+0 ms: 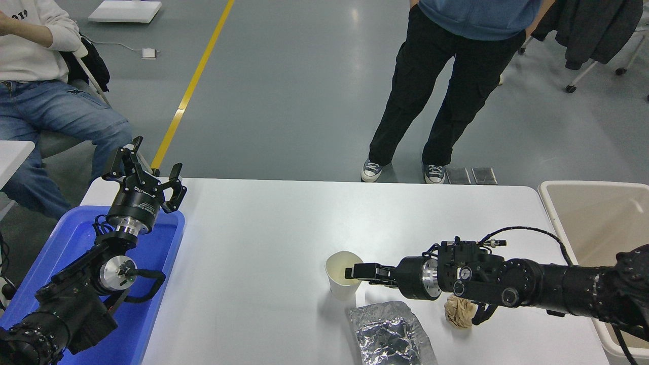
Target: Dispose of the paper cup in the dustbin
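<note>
1 paper cup (pixel 341 278) stands upright on the white tabletop (pixel 263 238), a little right of its middle and about midway between front and back. The right gripper (pixel 353 272) reaches in level from the right, its tip over the cup's rim and dipping into the mouth; whether its jaws are pinching the cup wall cannot be told. Just in front of the cup lies a silver foil packet (pixel 390 334), and to the right of that a crumpled brown paper ball (pixel 456 312) sits partly hidden under the right arm. The beige dustbin (pixel 593 223) stands off the tabletop's right end. At the lower left, the left gripper (pixel 143 167) is parked above a blue tray (pixel 76 238), jaws spread wide. 2 people are beyond the far side.
</note>
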Controlling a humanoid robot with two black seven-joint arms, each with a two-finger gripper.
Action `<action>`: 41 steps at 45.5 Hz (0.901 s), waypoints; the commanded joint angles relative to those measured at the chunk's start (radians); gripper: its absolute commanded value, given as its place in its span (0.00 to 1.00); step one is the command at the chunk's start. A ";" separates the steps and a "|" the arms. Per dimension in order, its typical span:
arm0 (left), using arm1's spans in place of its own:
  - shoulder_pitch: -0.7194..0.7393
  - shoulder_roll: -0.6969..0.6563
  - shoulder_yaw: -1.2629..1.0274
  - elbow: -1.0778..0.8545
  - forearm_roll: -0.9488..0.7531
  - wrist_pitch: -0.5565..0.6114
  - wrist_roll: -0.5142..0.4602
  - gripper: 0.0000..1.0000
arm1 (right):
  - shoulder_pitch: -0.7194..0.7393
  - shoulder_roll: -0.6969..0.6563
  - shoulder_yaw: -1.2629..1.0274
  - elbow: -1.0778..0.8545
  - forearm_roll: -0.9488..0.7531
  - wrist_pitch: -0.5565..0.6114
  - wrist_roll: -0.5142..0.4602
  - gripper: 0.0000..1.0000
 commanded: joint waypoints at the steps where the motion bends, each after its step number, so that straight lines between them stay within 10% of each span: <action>1: 0.000 0.000 0.000 0.000 0.000 0.000 0.000 1.00 | 0.007 0.007 0.013 0.001 0.005 -0.004 0.006 0.48; 15: 0.000 0.000 0.000 0.000 0.000 0.000 0.000 1.00 | 0.024 0.007 0.010 0.012 0.008 0.000 0.008 0.00; 41: 0.000 0.000 0.000 0.000 0.000 0.000 0.000 1.00 | 0.145 -0.085 0.001 0.142 0.022 0.002 0.086 0.00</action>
